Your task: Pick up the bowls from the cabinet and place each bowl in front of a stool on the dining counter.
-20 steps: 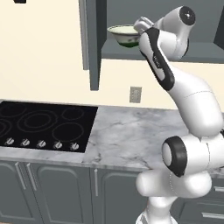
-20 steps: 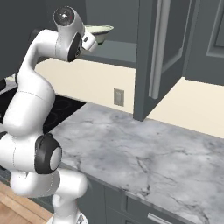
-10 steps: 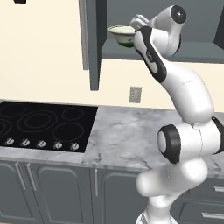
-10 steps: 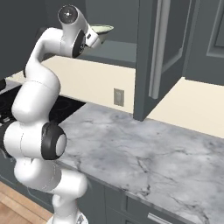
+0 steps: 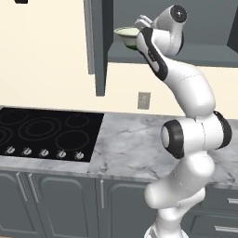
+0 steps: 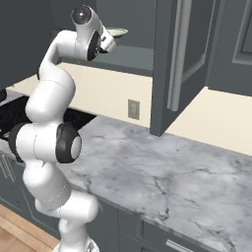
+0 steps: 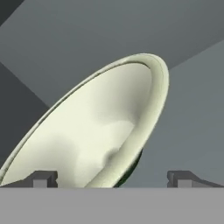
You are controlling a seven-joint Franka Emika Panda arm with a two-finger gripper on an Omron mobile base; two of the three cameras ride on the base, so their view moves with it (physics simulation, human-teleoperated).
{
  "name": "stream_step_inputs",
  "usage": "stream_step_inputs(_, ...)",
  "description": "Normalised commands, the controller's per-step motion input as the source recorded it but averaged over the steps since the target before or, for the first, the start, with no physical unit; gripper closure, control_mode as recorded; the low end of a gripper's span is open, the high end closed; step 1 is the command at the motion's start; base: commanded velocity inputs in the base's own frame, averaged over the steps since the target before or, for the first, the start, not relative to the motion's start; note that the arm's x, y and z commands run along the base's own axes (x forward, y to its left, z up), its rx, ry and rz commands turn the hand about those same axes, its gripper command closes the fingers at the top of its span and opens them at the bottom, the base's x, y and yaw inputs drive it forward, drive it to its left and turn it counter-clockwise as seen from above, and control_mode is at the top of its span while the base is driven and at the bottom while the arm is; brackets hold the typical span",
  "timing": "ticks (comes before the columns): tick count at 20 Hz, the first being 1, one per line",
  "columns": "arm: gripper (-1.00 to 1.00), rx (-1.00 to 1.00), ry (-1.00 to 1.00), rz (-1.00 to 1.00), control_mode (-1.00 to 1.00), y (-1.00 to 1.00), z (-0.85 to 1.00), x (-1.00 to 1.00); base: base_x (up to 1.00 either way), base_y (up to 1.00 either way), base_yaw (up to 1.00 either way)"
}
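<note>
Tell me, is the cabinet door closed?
No, the cabinet door is swung open, sticking out over the marble countertop, and the pale green bowl sits on the shelf inside.

White arm (image 6: 54, 113) reaching up into the open dark grey cabinet (image 6: 129, 55), its hand beside a pale bowl (image 6: 117, 32) on the shelf. Cabinet door (image 6: 179, 59) open above the marble countertop (image 6: 162, 172).
</note>
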Motion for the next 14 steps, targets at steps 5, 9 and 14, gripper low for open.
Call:
stream_step_inputs(5, -1.00, 0.00, 0.07, -0.06, -1.00, 0.07, 0.00, 0.40, 0.00, 0.00, 0.00)
stream_step_inputs(9, -1.00, 0.00, 0.06, -0.06, -1.00, 0.04, 0.00, 0.36, 0.00, 0.00, 0.00)
stream_step_inputs(14, 1.00, 0.00, 0.04, -0.05, -1.00, 0.01, 0.00, 0.24, 0.00, 0.00, 0.00)
